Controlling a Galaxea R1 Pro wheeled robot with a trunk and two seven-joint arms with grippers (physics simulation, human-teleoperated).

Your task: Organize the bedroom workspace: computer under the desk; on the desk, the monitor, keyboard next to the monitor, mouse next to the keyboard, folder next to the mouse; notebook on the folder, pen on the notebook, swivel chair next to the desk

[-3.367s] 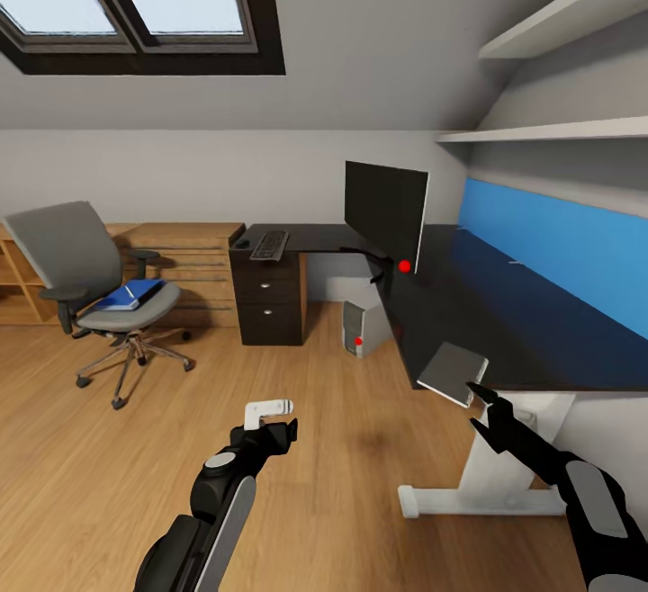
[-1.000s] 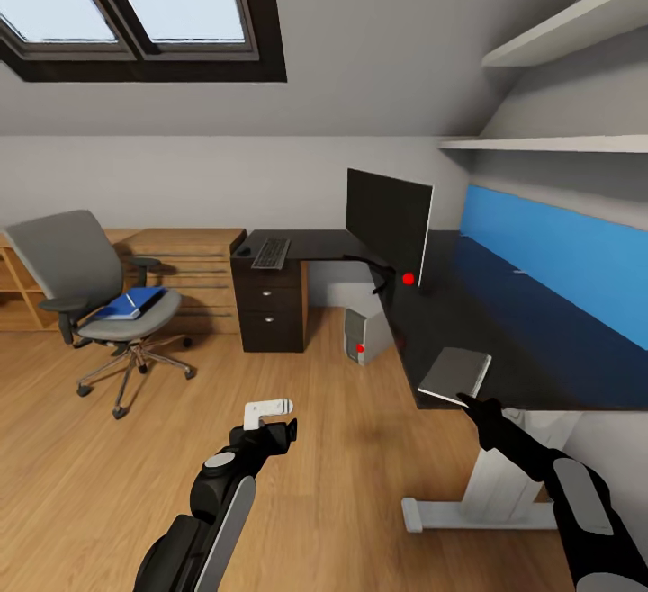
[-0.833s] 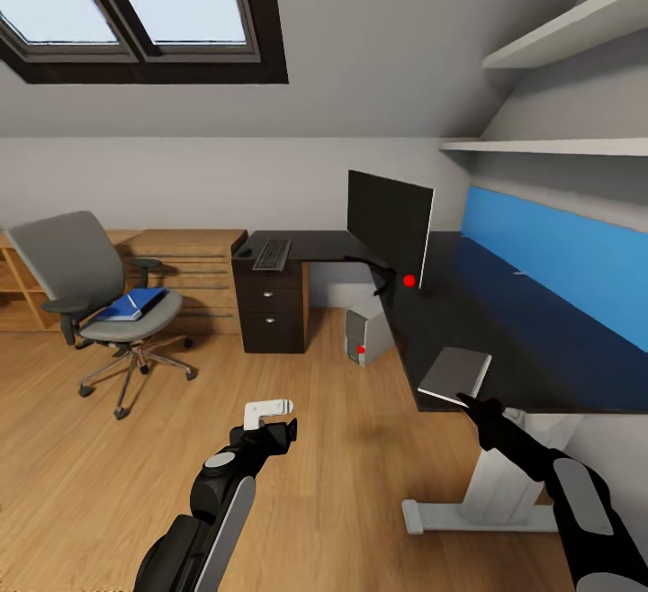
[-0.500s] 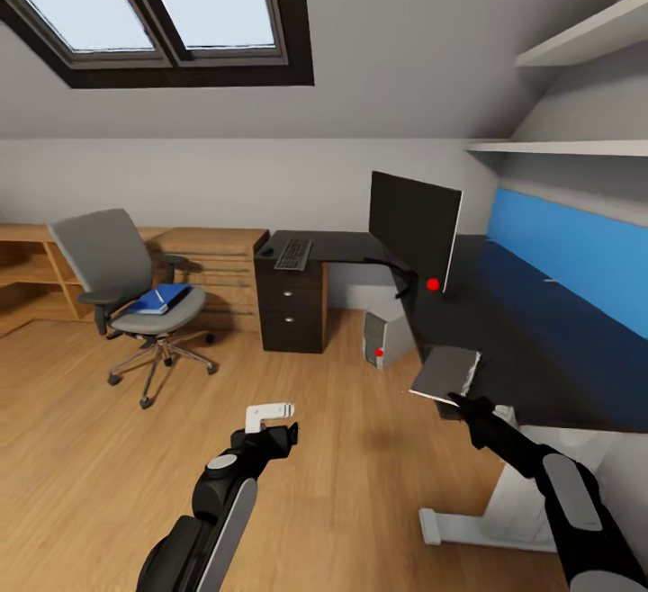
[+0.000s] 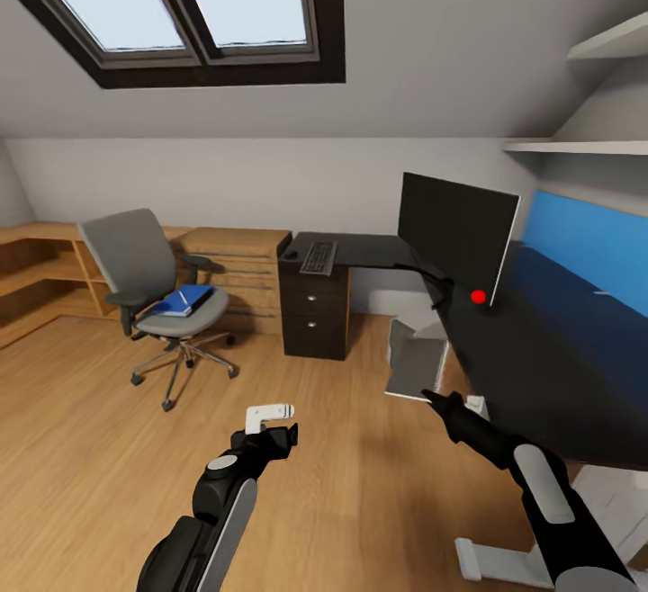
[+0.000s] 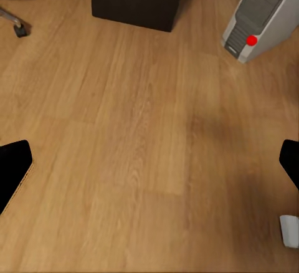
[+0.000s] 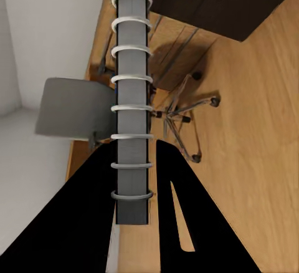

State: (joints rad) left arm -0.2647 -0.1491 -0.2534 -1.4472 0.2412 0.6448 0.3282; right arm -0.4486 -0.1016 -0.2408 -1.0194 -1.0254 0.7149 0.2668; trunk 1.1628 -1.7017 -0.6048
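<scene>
left arm: glossy black shell, long light-grey panel on the forearm, grey oval cap at the wrist
left end effector [image 5: 270, 419]: black body, small white L-shaped piece on top
right arm: black, grey oval forearm panel
right end effector [image 5: 432, 397]: slim black tapered fingers [image 7: 177, 223]

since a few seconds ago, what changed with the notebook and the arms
The right gripper closed on the notebook and lifted it off the desk; it now hangs over the floor. The camera swung too. The left gripper stayed open; the folder stays on the swivel chair.
</scene>
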